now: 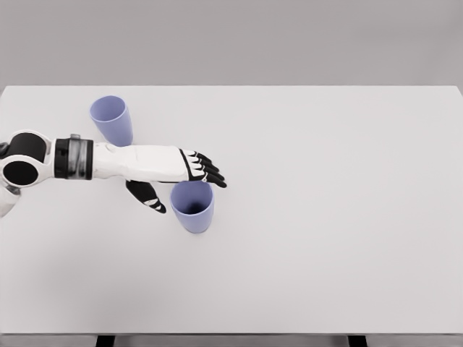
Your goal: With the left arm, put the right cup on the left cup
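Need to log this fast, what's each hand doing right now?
Left hand: open, fingers over the right cup, holding nothing.
Right hand: not in view.

You will find nothing to read here: no text, label, brand, number or sign stands on any surface you can see. The two cups, at the upper left (112,119) and just left of centre (192,206), are plain, and so are the white table (333,217) and the left hand (189,168).
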